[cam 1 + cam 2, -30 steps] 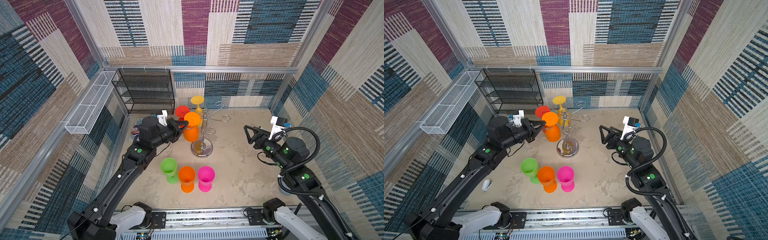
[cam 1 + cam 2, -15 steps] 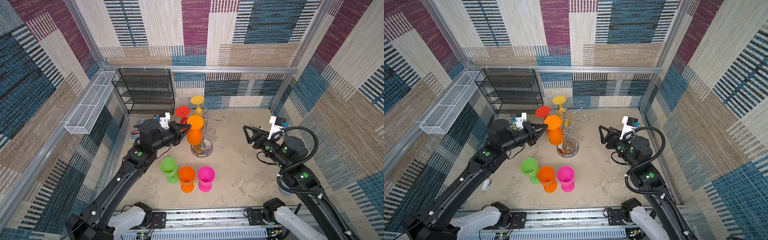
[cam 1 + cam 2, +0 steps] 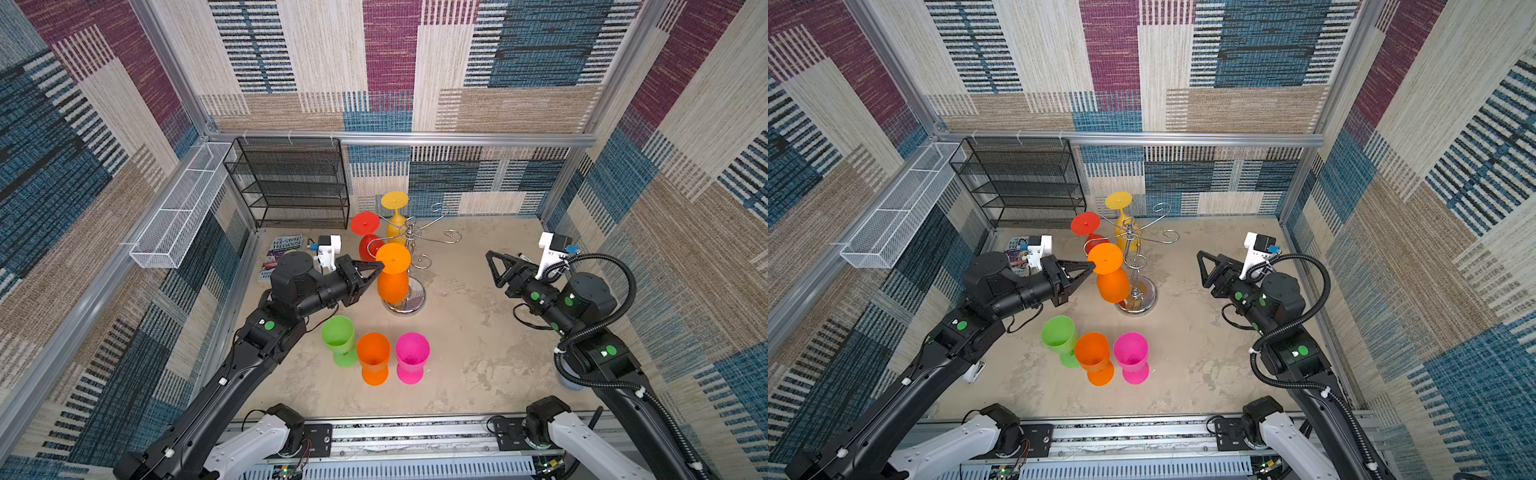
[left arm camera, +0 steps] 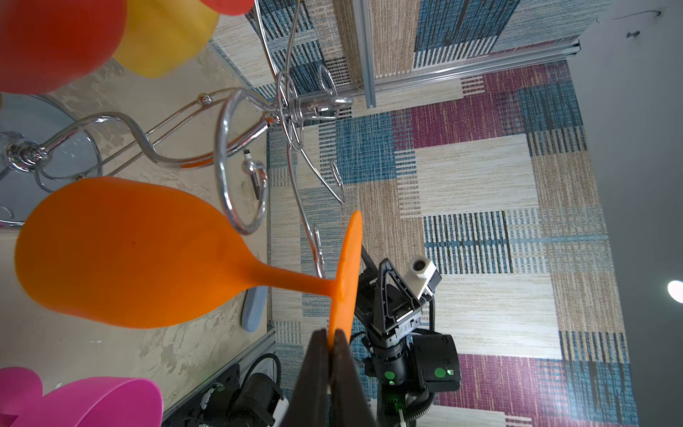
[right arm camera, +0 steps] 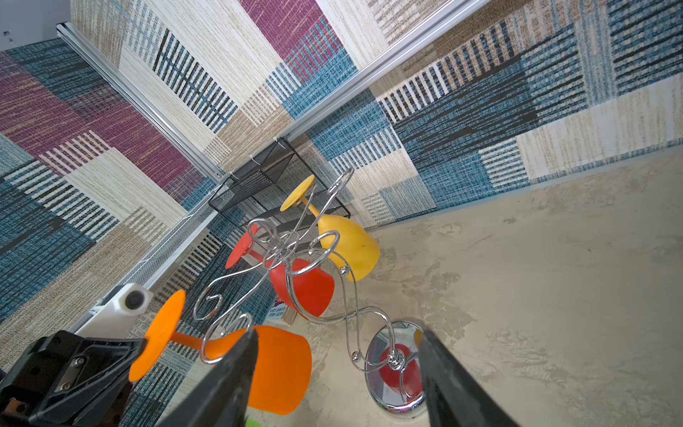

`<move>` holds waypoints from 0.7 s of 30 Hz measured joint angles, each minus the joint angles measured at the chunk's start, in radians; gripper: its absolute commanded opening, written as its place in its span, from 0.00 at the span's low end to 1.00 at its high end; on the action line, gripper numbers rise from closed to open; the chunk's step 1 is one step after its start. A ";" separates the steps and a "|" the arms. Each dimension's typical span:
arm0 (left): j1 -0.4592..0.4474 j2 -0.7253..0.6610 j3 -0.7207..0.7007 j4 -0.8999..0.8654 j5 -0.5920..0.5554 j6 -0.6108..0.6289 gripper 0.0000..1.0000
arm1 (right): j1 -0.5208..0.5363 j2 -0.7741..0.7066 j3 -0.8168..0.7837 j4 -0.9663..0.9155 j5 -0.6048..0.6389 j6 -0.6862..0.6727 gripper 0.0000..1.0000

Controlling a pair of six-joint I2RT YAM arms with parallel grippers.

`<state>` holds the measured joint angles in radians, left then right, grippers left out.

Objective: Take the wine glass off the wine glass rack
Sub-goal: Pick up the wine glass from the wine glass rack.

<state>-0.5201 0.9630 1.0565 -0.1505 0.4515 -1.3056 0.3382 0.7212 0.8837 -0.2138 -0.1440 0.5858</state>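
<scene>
The chrome wine glass rack [image 3: 409, 235] [image 3: 1133, 232] stands at the back middle on its round base [image 5: 395, 366]. An orange wine glass [image 3: 392, 284] [image 3: 1113, 282] [image 4: 122, 251] hangs upside down just in front of the rack. My left gripper [image 3: 377, 266] [image 3: 1090, 266] [image 4: 334, 334] is shut on the edge of its foot disc. The stem lies close to a curled rack arm [image 4: 240, 166]; contact cannot be told. A red glass [image 3: 365, 224] and a yellow glass [image 3: 395, 201] hang on the rack. My right gripper [image 3: 492, 266] [image 5: 337, 334] is open and empty, to the right of the rack.
Green [image 3: 338, 338], orange [image 3: 373, 357] and pink [image 3: 411, 353] glasses stand upright near the front. A black mesh shelf [image 3: 291, 183] stands at the back left, with a white wire basket [image 3: 183, 208] on the left wall. A book [image 3: 282, 253] lies behind my left arm.
My left gripper has carried the orange glass toward the front, away from the rack's top. The right arm has barely moved.
</scene>
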 measured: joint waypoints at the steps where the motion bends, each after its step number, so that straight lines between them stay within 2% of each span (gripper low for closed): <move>1: -0.002 -0.013 0.001 -0.008 0.004 0.000 0.00 | 0.000 0.000 0.000 0.000 -0.003 0.000 0.70; 14: -0.005 -0.119 0.157 -0.117 0.134 0.060 0.00 | 0.000 0.009 0.007 0.001 -0.026 0.011 0.70; 17: -0.005 -0.111 0.198 -0.073 0.172 0.062 0.00 | 0.000 -0.006 -0.009 0.036 -0.069 0.011 0.70; 21: -0.006 -0.068 0.225 0.081 0.220 0.051 0.00 | 0.000 -0.033 -0.069 0.150 -0.183 0.012 0.70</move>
<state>-0.5259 0.8948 1.2819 -0.0692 0.6712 -1.2541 0.3382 0.6884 0.8143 -0.0639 -0.3275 0.5976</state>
